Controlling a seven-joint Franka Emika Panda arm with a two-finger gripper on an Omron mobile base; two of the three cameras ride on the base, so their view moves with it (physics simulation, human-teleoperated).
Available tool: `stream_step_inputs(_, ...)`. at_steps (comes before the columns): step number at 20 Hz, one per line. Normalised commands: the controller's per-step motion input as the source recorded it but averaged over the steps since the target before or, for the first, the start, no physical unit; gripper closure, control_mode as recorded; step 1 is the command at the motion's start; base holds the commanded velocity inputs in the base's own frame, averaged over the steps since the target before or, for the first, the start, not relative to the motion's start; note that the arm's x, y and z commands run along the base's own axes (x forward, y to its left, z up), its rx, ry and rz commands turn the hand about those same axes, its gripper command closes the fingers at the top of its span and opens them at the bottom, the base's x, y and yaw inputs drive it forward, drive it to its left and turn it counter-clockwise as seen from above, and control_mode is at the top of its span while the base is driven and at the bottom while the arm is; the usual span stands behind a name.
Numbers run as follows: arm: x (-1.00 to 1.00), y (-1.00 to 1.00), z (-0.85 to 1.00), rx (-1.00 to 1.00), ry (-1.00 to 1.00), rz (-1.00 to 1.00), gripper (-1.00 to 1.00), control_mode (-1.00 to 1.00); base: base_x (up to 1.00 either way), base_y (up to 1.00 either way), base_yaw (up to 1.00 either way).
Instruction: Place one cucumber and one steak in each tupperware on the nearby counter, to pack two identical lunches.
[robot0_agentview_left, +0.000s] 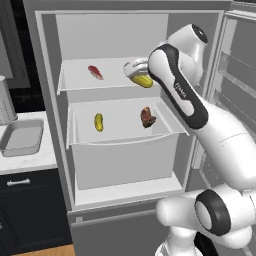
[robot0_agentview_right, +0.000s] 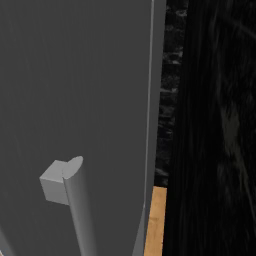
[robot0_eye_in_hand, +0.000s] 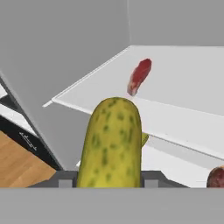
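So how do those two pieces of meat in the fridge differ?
The upper steak is a slim, bright red-pink slab; the lower steak is a darker brown-red, chunkier lump. The slim one lies on the upper shelf towards the left; the dark one sits on the lower shelf towards the right. Both are small, lie loose and are untouched by the gripper, which holds a cucumber.

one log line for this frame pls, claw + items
claw: shut on cucumber, at upper fridge shelf | red steak: upper shelf | second cucumber, brown steak: lower shelf | tupperware: on counter
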Motion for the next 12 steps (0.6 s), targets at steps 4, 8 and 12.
stream_step_inputs(4,-0.92,-0.09,0.01,0.00,0.00,-0.02,1.00,-1.00,0.00,0.00,0.00)
stream_step_inputs(8,-0.87,-0.22,0.00,0.00,0.00,-0.03,1.00,-1.00,0.00,0.00,0.00)
stream_step_inputs(12,-0.69,-0.20,0.00,0.00,0.00,-0.01,1.00,-1.00,0.00,0.00,0.00)
